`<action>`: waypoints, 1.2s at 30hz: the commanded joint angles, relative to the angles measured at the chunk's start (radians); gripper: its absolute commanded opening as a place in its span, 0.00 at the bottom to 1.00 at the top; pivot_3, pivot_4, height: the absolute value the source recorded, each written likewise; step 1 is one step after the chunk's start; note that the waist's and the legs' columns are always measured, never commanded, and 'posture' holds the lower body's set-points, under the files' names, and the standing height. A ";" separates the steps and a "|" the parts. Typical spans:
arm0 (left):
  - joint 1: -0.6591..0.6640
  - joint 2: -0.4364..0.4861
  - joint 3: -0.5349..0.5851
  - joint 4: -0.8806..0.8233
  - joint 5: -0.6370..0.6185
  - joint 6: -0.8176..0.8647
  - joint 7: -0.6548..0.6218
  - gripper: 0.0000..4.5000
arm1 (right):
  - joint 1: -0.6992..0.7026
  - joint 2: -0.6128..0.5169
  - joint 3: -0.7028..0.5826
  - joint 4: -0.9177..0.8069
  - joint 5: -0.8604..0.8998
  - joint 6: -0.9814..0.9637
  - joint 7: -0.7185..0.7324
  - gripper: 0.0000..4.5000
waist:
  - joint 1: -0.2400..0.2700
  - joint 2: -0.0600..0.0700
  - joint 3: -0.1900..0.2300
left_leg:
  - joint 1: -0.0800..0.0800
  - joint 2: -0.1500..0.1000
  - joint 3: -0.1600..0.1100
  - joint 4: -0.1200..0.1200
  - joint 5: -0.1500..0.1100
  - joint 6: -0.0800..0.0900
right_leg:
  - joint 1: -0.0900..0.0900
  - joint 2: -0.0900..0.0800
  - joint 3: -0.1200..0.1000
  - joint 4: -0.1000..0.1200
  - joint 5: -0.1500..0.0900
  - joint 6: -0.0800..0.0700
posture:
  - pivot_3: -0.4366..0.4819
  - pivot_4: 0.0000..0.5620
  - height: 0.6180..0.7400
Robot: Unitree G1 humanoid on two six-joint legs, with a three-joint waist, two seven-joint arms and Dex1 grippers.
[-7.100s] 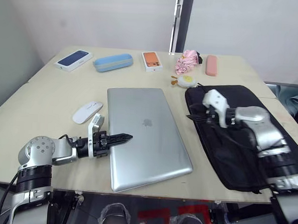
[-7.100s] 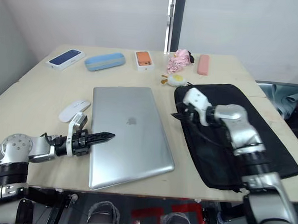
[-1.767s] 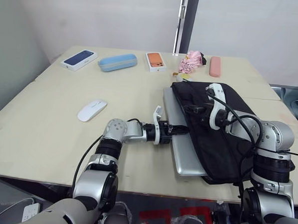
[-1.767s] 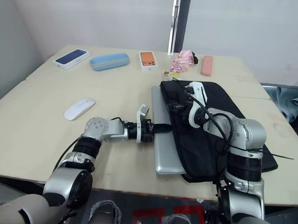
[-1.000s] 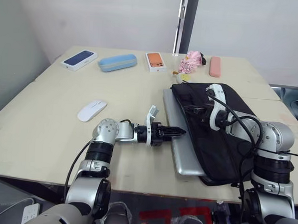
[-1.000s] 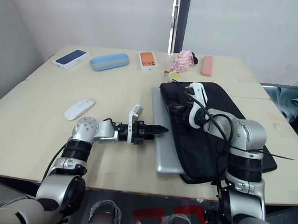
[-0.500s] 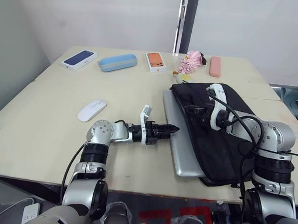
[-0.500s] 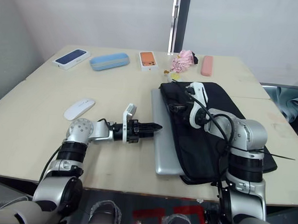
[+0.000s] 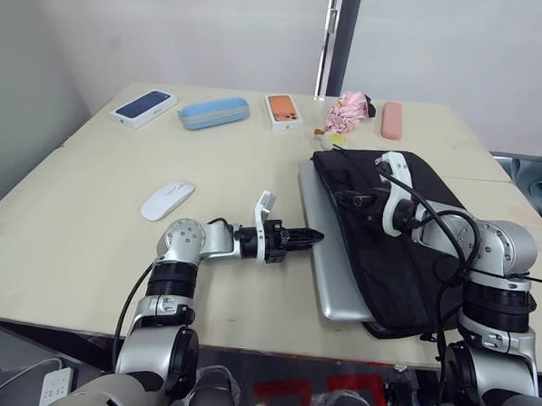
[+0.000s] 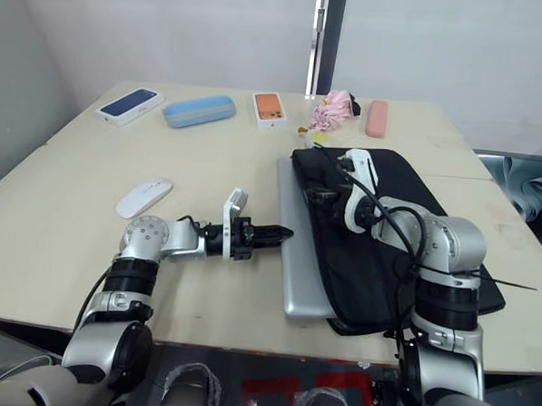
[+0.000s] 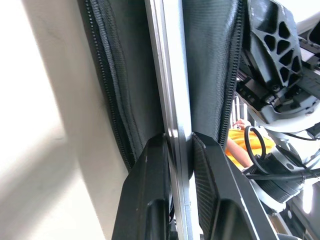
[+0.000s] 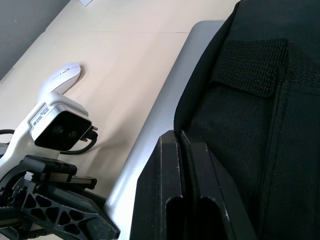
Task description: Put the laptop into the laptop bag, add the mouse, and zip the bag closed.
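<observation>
Black fabric of the laptop bag [image 9: 405,255] covered most of the laptop [image 9: 327,260], whose left edge stuck out. My right gripper [image 9: 344,199] pinched the bag's far-left flap; my left gripper [image 9: 313,234], narrowly parted, met the laptop's edge. Farther left lay the mouse [image 9: 167,200].

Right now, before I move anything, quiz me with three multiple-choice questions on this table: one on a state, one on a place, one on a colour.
1. How far is the laptop into the laptop bag?
A. Not at all
B. Partly
C. Fully

2. Where is the mouse?
A. On the laptop bag
B. On the table, left of the laptop
C. On top of the laptop

3. What colour is the oval case at the far edge?
A. Light blue
B. Black
C. Green

Answers:
1. B, since its left edge sticks out of the opening.
2. B, since it lies on bare tabletop.
3. A, as the head views show.
</observation>
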State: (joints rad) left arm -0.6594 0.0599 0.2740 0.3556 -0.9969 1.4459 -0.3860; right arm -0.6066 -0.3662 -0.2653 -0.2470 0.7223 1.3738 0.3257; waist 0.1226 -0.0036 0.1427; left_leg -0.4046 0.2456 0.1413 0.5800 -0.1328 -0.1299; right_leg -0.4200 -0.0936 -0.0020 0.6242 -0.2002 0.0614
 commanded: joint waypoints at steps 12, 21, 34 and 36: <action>-0.071 -0.131 -0.022 -0.001 0.020 -0.087 -0.051 0.04 | -0.029 0.085 -0.061 -0.082 0.068 0.068 -0.043 0.00 | -0.004 0.001 0.000 | 0.000 0.000 0.000 -0.001 0.000 0.000 | 0.000 0.000 0.000 -0.001 0.000 0.000 | 0.48 0.27 1.00; -0.102 -0.167 -0.038 0.068 0.060 -0.134 -0.078 0.04 | -0.079 0.172 -0.138 -0.103 0.091 0.142 -0.101 0.00 | -0.005 0.001 0.001 | 0.000 0.000 0.000 -0.001 0.000 0.000 | -0.001 0.000 0.000 -0.001 0.002 0.003 | 0.48 0.27 1.00; -0.150 -0.215 -0.051 0.165 0.133 -0.217 -0.126 0.04 | -0.149 0.300 -0.212 -0.137 0.074 0.239 -0.160 0.00 | -0.004 0.003 0.002 | 0.000 0.000 0.001 -0.003 0.000 0.000 | -0.001 0.000 0.000 -0.003 0.004 0.008 | 0.48 0.27 1.00; -0.158 -0.220 -0.052 0.174 0.142 -0.224 -0.136 0.04 | -0.152 0.301 -0.213 -0.136 0.071 0.241 -0.162 0.00 | -0.004 0.004 0.002 | 0.000 0.000 0.001 -0.003 0.000 0.000 | -0.001 0.000 0.000 -0.003 0.005 0.008 | 0.48 0.27 1.00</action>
State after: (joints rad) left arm -0.7614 -0.1070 0.2528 0.5558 -0.8193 1.2234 -0.4536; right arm -0.7110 -0.0800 -0.4755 -0.3264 0.7567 1.6091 0.1478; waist 0.1191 -0.0001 0.1447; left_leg -0.4050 0.2453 0.1418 0.5762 -0.1327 -0.1304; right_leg -0.4208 -0.0937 -0.0022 0.6206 -0.1943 0.0716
